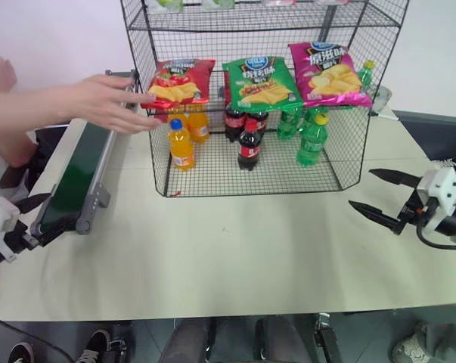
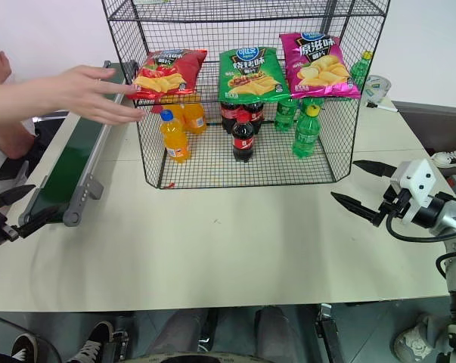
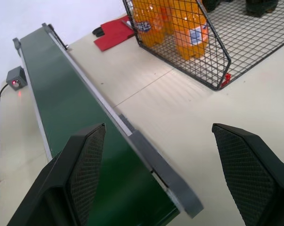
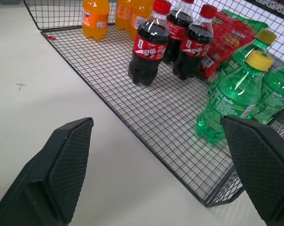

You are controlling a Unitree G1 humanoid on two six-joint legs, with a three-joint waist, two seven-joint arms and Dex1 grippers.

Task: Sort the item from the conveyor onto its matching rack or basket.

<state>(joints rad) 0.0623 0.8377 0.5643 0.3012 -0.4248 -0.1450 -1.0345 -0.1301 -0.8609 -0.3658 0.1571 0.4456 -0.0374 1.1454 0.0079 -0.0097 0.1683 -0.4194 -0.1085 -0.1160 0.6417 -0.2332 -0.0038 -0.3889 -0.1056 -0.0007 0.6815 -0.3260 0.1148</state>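
On the left, the left gripper waits partly open and empty at the near end of the conveyor, whose belt has nothing on it. A person's hand reaches across the belt. The red chip bag already lies on the rack. Best to wait, keeping away from the hand. On the right, the right gripper is wide open and empty too.

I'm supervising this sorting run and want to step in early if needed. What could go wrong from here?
A person's hand reaches over the conveyor near the rack; a left-arm move toward the belt might strike it. The left end effector hangs open by the belt's near end and could bump the rail. The red chip bag already lies on the rack.
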